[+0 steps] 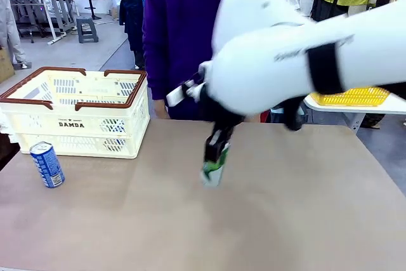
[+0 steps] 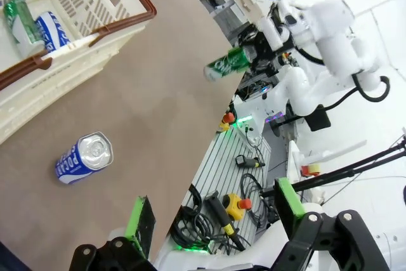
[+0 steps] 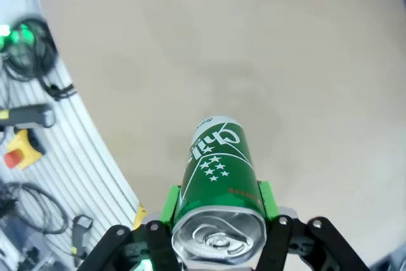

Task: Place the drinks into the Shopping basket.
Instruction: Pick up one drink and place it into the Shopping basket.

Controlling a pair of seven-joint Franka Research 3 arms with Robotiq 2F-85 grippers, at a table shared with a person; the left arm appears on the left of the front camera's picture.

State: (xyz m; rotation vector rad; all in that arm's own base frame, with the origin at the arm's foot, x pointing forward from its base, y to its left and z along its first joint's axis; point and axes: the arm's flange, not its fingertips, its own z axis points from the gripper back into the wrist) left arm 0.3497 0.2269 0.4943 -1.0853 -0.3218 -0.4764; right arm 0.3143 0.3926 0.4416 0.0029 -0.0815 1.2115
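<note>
My right gripper (image 1: 217, 147) is shut on a green drink can (image 1: 213, 171), holding it tilted, silver top uppermost, over the middle of the table. In the right wrist view the green can (image 3: 219, 163) sits between the green pads (image 3: 170, 211). A blue can (image 1: 47, 164) stands on the table in front of the cream Shopping basket (image 1: 76, 122) at the left. In the left wrist view the basket (image 2: 95, 26) holds a green can (image 2: 18, 20) and a blue can (image 2: 52, 30); the loose blue can (image 2: 85, 157) stands outside it. My left gripper (image 2: 214, 214) is open and holds nothing.
A person in a purple top (image 1: 184, 30) stands at the table's far edge. A yellow mesh basket (image 1: 350, 97) rests on a white table at the back right. Cables and a stop button (image 2: 238, 204) lie beside the table on my side.
</note>
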